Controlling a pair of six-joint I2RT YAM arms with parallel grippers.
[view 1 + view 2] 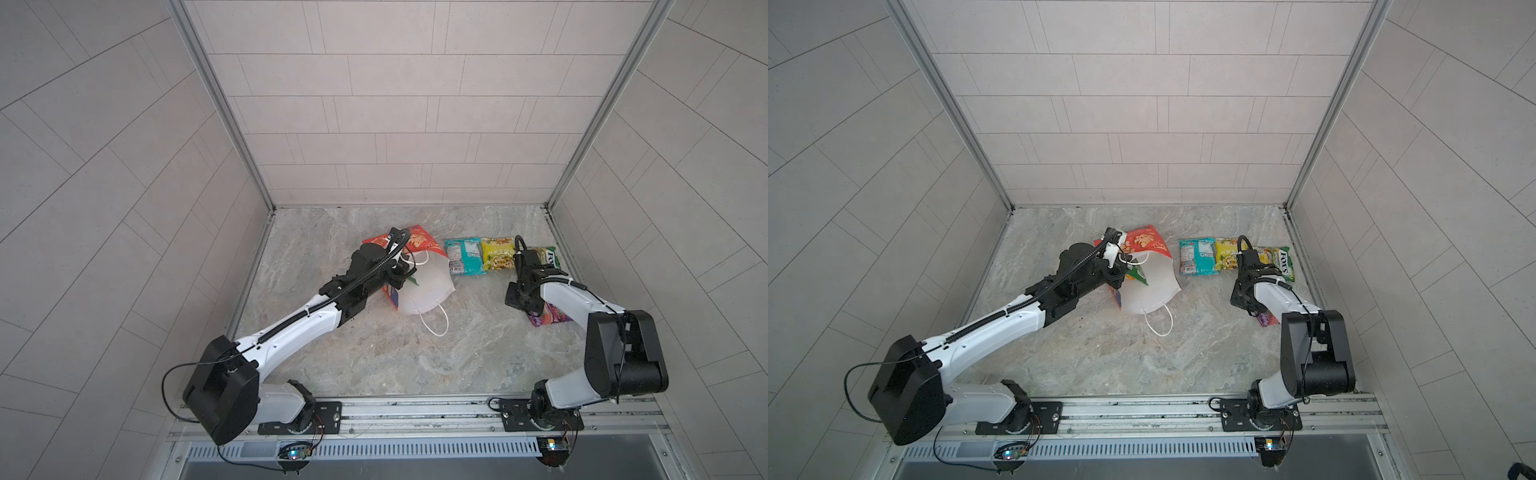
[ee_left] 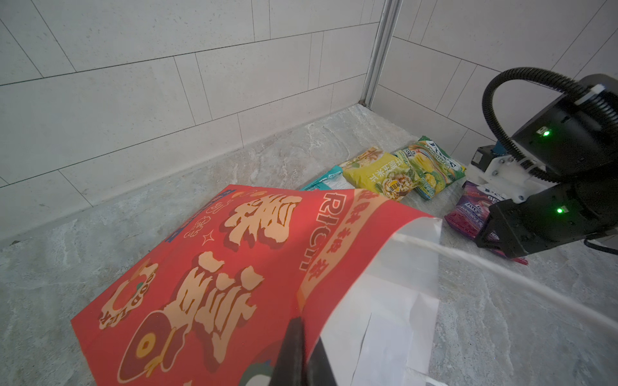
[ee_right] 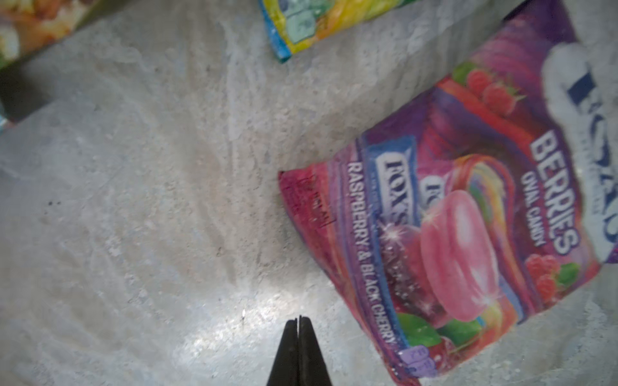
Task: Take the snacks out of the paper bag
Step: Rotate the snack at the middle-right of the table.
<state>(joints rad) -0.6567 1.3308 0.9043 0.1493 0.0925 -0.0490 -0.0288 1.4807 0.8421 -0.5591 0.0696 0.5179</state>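
Marble tabletop (image 1: 374,353), tiled walls. We see the red paper bag (image 2: 200,267) lying mid-table, gold characters, white inside, mouth gaping. Left gripper (image 2: 307,334) pinches its rim. Teal packet (image 1: 463,255), yellow packet (image 1: 497,253), green FOX'S packet (image 1: 550,255) and purple packet (image 3: 451,234) lie to its right. Right gripper (image 3: 298,320) clenched, empty.

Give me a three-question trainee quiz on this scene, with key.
1. True or false: the right gripper grips the purple packet.
2. How many packets lie outside the bag: A two, B four, C six?
3. Fill in: the left gripper is shut on the ___.
Key: 1 false, it is shut and empty beside that packet; 2 B (teal, yellow, green, purple); 3 bag.
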